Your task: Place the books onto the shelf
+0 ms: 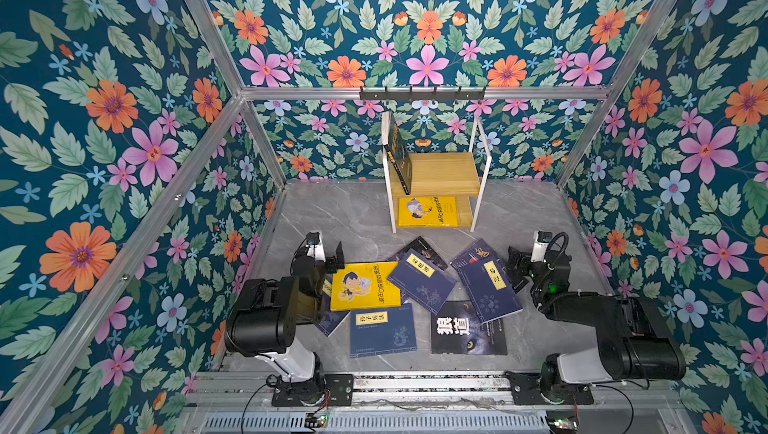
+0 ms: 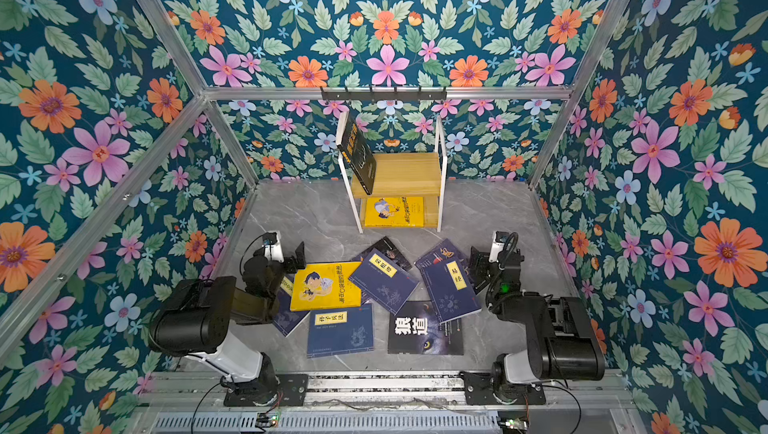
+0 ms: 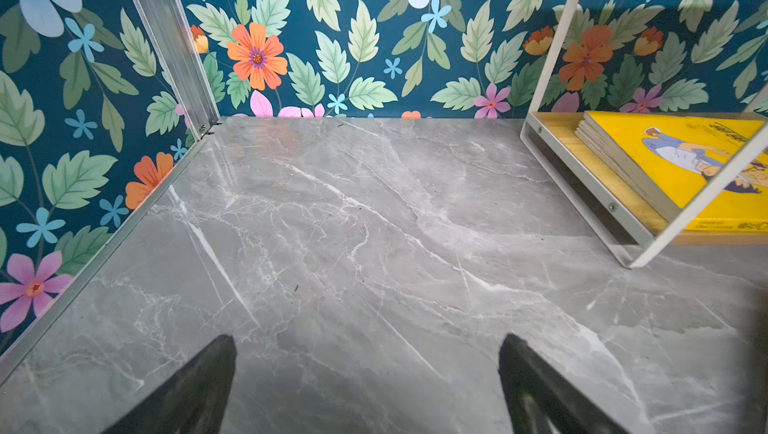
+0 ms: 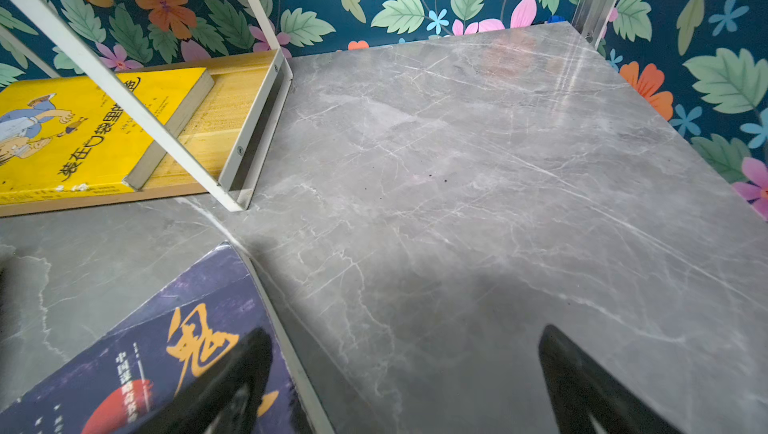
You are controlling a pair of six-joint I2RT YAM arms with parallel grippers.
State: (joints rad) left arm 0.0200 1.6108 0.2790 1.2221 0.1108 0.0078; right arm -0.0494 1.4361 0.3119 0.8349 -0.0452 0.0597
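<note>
Top views both show the scene; the clock is read from the table's middle, with the back wall at twelve. Nearest, around six o'clock, a black wolf-eye book (image 1: 468,330) and a front navy book (image 1: 382,334) lie flat, side by side, on the grey marble table (image 1: 332,211). Just beyond them, a yellow cartoon-boy book (image 1: 365,286) lies at eight o'clock and a middle navy book (image 1: 422,282) at the centre. A right-hand navy book (image 1: 490,286) at four o'clock overlaps the wolf-eye cover's far edge. A dark portrait book (image 1: 428,249) pokes out behind the middle one.

The left gripper (image 3: 368,340), at nine o'clock, has its fingers spread wide over bare table and holds nothing. The right gripper (image 4: 406,330), at three o'clock, is likewise spread and empty. One of its fingers shows over a purple book (image 4: 166,349); whether it touches cannot be told.

Farthest, at twelve o'clock, the shelf (image 1: 444,172) stands against the back wall. A yellow shelved book (image 1: 428,211) lies flat on its lower board. A dark leaning book (image 1: 397,153) stands tilted at the nine o'clock end of the upper board. A black hook rail (image 1: 422,94) hangs above.
</note>
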